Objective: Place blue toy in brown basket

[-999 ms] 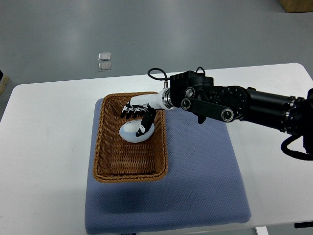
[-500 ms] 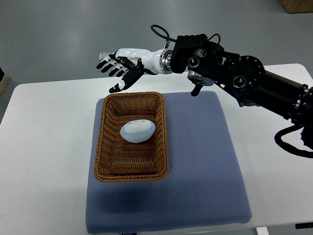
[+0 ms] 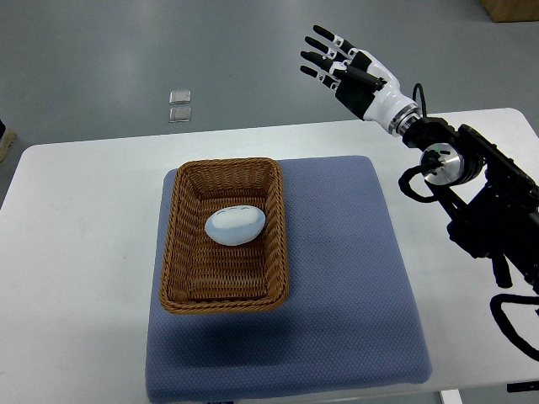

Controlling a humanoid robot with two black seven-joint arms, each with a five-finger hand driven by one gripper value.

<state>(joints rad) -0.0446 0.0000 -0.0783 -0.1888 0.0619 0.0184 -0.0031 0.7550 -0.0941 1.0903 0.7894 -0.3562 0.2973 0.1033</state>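
Top view, blue toy [image 3: 235, 225] in brown basket [image 3: 224, 299], right robot hand [image 3: 354, 74] spread empty, well apart upper right

The right arm [image 3: 497, 219] runs off the right edge, and the table [image 3: 76, 252] is cut at the bottom.

The pale blue, smooth, egg-shaped toy [image 3: 235, 225] lies on its side inside the brown woven wicker basket [image 3: 180, 252], in the half nearer the raised robot hand [image 3: 349, 71], well apart from it, below and to its left. The rectangular basket sits upright, its long side running away from the robot.
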